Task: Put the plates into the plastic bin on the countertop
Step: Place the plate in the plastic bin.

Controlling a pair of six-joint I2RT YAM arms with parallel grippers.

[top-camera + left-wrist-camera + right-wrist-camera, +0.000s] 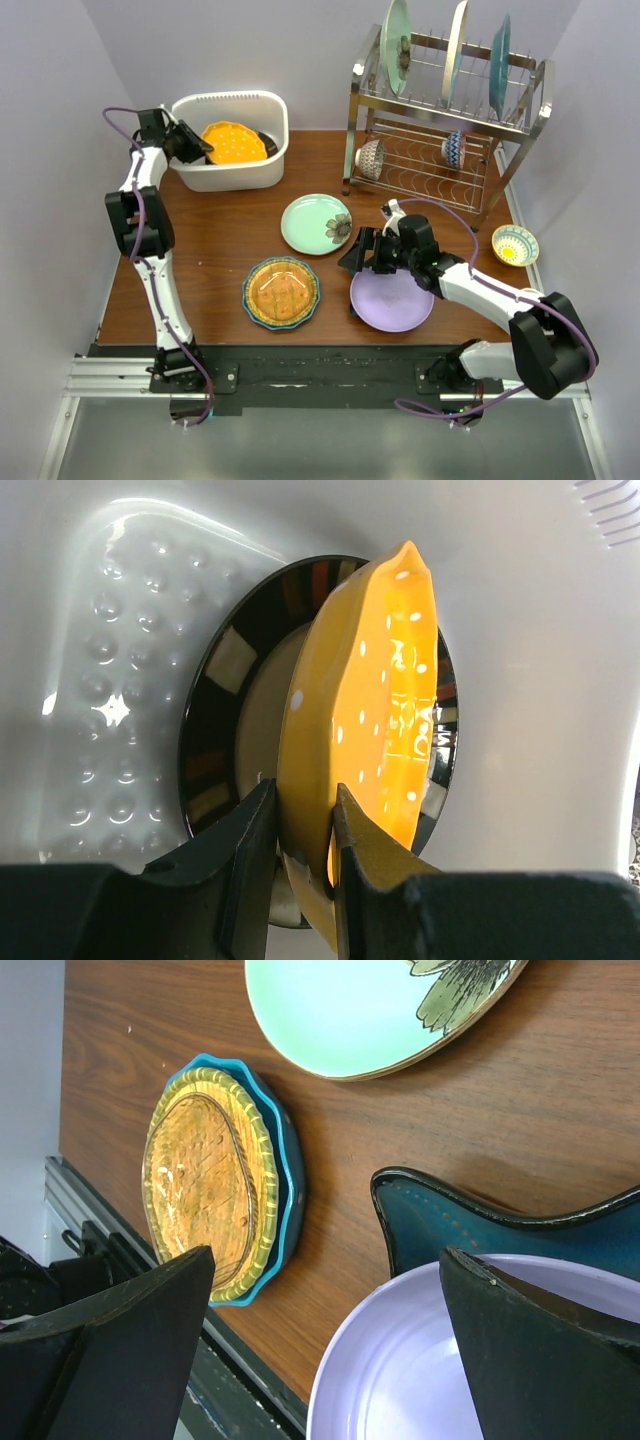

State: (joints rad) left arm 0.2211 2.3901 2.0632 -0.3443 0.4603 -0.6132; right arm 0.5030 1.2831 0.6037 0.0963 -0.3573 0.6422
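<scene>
Inside the plastic bin point(231, 178), the orange scalloped plate point(370, 710) is shown pinched at its near rim by the left fingers point(250, 850), one finger on each face. The plate reaches straight out from the fingers across the bin's interior, over a black-rimmed plate point(215, 710) that lies on the bin's floor. Whether the two plates touch cannot be told. The coming move is judged to turn on this relation. The orange plate is already within the bin's walls, so it needs only to be lowered and let go.

Well apart from the bin, toward the near right of the worktop point(220, 230), the lavender plate point(392, 302) lies flat. A blue star-shaped plate point(440, 1215) shows beneath its edge. The right fingers point(150, 1310) are spread as wide as they go and hold nothing. They hang over the rim of the lavender plate on the side facing the bin, and the plate stretches away from them toward the right arm's base. This arm is much the nearer to that plate.

Between the bin and the lavender plate, the amber plate point(281, 292) and a mint plate point(315, 224) lie flat on the worktop, not yet handled.
</scene>
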